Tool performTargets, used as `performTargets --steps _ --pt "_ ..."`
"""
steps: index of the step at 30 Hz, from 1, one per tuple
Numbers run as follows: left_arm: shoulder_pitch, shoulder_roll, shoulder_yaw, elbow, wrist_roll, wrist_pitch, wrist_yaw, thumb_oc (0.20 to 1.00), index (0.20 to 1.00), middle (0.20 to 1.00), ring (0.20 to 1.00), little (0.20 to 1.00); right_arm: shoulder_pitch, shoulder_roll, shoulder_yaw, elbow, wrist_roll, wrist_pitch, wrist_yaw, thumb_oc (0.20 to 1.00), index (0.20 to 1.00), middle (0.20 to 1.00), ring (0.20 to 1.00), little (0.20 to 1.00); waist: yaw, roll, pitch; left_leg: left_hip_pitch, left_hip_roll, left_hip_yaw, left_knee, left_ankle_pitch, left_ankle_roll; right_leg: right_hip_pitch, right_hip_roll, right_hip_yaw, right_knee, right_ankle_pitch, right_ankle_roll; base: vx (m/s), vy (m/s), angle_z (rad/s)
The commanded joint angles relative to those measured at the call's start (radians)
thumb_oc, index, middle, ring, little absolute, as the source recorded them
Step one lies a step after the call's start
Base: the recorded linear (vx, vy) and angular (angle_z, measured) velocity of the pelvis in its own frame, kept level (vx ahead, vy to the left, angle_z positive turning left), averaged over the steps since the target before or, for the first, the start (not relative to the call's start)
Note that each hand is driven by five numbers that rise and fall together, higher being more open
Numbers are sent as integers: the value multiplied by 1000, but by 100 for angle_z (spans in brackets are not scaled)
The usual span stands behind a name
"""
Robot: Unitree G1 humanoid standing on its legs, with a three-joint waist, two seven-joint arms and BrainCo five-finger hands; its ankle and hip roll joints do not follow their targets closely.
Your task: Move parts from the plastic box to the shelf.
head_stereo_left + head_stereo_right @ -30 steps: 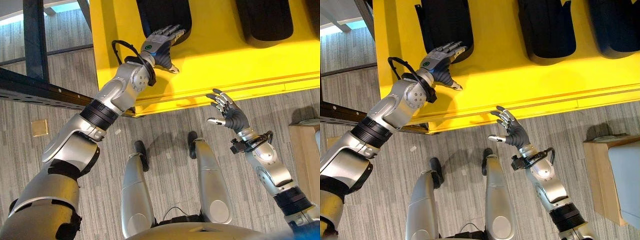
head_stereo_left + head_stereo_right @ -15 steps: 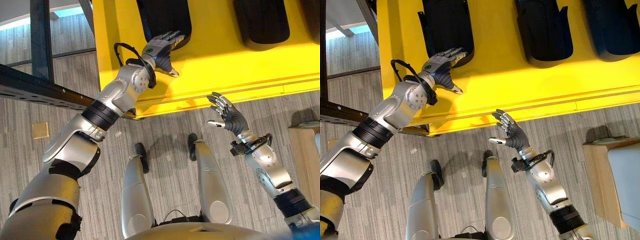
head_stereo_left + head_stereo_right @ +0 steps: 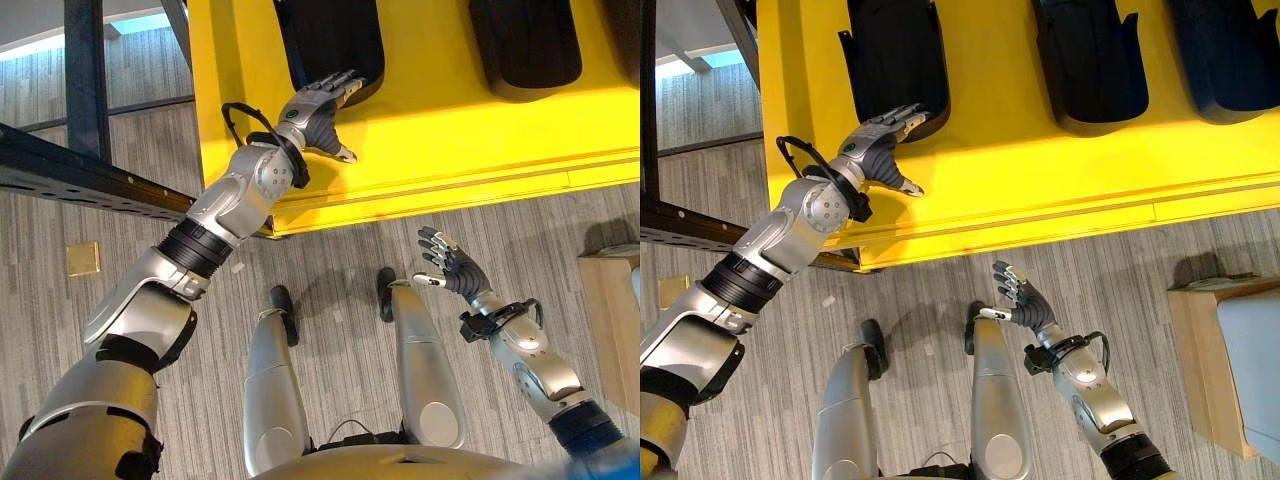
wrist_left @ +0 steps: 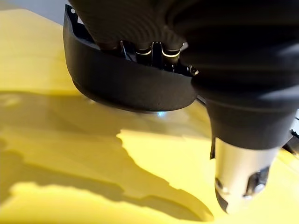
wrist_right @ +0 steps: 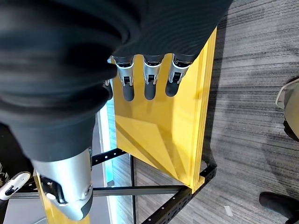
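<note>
Parts, dark and long, lie on the yellow shelf [image 3: 450,120], and the nearest black part [image 3: 330,35] touches the straight fingertips of the open left hand [image 3: 315,105], pointing away from it, while the open, empty right hand [image 3: 450,272] hangs well below the shelf.

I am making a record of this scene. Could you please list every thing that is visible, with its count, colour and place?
shelves: two, yellow, one above the other, on a dark metal frame, in front of the robot.
black parts: three, black, lying in a row on the upper shelf: one at the left, one in the middle, one at the right.
wooden box: one, light brown, on the floor at the right.
left hand: one, open, fingertips at the near end of the left black part.
right hand: one, open, held above the floor, holding nothing.
</note>
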Motion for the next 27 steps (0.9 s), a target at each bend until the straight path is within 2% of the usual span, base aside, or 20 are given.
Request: performTargets --steps 1,15,27 --pt "23 10 29 -49 -36 -19 -2 1000 1000 1000 1000 1000 3 7 -16 -54 -8 -31 4 1000 1000 1000 1000 1000 -15 20 0 14 42 -66 9 -32 -4 53 -55 62 -44 44 65 0 0 0" --pt "52 -4 37 -95 -8 -24 -13 1000 1000 1000 1000 1000 -2 12 -15 -57 -6 -24 4 1000 1000 1000 1000 1000 -12 21 1 8 41 -67 15 -35 -3 50 -54 61 -40 43 62 0 0 0" --pt "102 15 53 -161 41 -34 -27 1000 1000 1000 1000 1000 -7 8 -19 -64 -11 -23 0 1000 1000 1000 1000 1000 -8 23 6 11 40 -64 15 -37 -1 50 -53 62 -38 42 61 0 0 0"
